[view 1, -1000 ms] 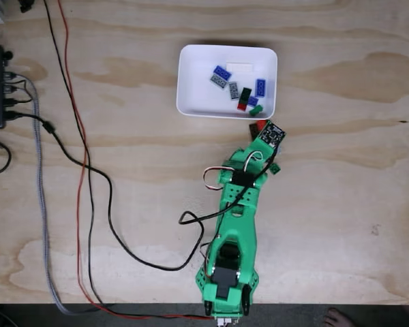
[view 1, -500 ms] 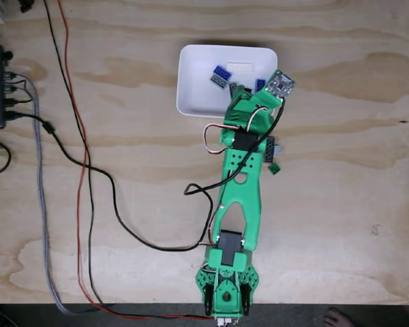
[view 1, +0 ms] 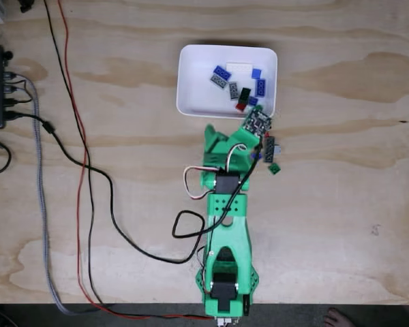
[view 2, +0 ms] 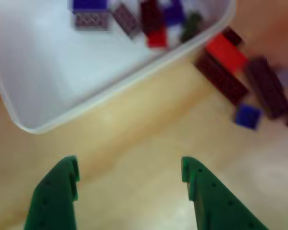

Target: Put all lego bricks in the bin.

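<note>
Lego bricks (view 1: 226, 80) lie mostly inside your bin (view 1: 191, 82) at the far side of the counter (view 1: 341, 204), while a few (view 2: 230, 72) rest on the wood just outside its near corner; your jaws hang spread wide and empty over bare wood beside the bin rim

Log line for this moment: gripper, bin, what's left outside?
gripper: open, empty, over table | bin: several bricks inside | red brick, blue brick: outside on table beside bin
</note>
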`<action>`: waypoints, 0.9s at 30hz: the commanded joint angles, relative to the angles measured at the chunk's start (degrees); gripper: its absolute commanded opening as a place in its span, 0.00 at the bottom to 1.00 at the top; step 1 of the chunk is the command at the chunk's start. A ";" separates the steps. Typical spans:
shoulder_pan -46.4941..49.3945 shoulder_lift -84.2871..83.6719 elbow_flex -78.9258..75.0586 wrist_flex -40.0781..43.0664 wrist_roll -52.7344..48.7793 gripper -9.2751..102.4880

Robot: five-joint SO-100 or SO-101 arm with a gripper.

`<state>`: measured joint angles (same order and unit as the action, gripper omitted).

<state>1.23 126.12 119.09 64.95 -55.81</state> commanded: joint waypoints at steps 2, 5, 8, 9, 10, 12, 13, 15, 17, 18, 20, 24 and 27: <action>4.66 6.77 21.01 -9.05 -7.56 0.27; 8.26 1.67 24.70 -17.75 -9.84 0.27; 11.25 -3.52 22.59 -21.45 -10.63 0.27; 12.39 -5.01 21.80 -22.85 -10.72 0.27; 13.62 -6.24 21.62 -24.87 -11.07 0.26; 15.29 -9.05 21.36 -27.42 -11.95 0.26; 16.00 -10.20 21.45 -28.48 -12.39 0.26; 16.52 -12.83 21.45 -29.62 -12.74 0.25; 16.88 -15.38 21.27 -31.20 -12.74 0.25; 16.88 -16.44 20.83 -31.73 -12.57 0.25; 16.88 -18.54 19.60 -32.26 -12.13 0.25; 16.35 -21.88 16.88 -32.87 -10.63 0.23; 15.56 -24.52 15.64 -34.98 -9.32 0.24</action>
<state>17.49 103.18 138.78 31.90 -66.36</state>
